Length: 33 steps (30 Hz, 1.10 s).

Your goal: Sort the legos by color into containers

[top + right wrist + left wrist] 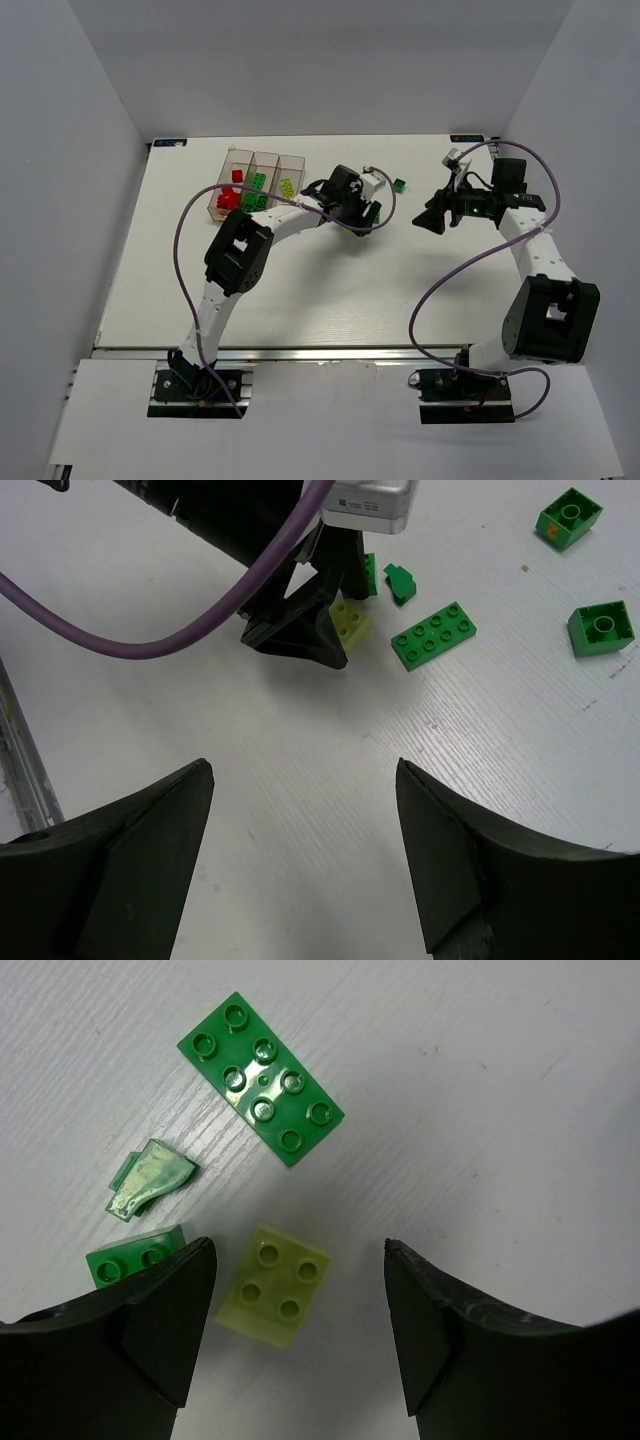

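Lying low in the frame, a pale yellow lego [273, 1282] sits inside the gaping left gripper [298, 1250] — the right gripper [302, 770] gapes too.

White, faintly grained table [500, 1080] beneath the left gripper [298, 1255]. Plain pale grey walls [320, 60] ahead of it and on both sides. Light even, shadows soft.

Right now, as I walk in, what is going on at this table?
A colour sort is under way. The left gripper is open and low over the table, its jaws on either side of a pale yellow-green brick that is not yet gripped. Several green bricks lie loose beside it. The right gripper hangs open and empty nearby. The containers already hold some red, green and yellow-green pieces.
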Available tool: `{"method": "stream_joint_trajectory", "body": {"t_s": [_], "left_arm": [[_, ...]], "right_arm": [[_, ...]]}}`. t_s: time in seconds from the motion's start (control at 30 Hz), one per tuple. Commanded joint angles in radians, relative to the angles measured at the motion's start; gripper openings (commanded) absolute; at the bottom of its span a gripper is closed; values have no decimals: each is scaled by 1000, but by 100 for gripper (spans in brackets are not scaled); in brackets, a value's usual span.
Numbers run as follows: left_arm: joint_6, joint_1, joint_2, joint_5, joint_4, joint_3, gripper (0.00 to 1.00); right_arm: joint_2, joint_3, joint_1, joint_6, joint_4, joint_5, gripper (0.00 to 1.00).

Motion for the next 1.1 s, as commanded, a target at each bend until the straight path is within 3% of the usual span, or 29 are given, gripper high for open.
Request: {"method": "stream_joint_trajectory", "body": {"t_s": [0.0,0.33,0.57,0.67,0.7,0.83,1.07], "left_arm": [[30,-8,3,-43,-12,4,78],[37,-8,26,-106,-10,4,74],[63,-11,-17,-167,-9,-68,58],[54,-11,-44,-170,-9,-94,41],[46,-11,-57,-175,-13,-94,27],[-8,-11,-113,-163,-9,-97,9],[-178,-8,-286,-140,27,-154,2]], "right_arm": [[7,38,-4,-1,-10,-34,78],[6,36,-4,-4,-20,-41,78],[7,29,-4,0,-17,-44,78],[6,24,-4,3,-13,-47,78],[6,21,-4,5,-13,-47,78],[12,19,-4,10,-14,-44,78],[17,13,-4,41,10,-28,71]]}}
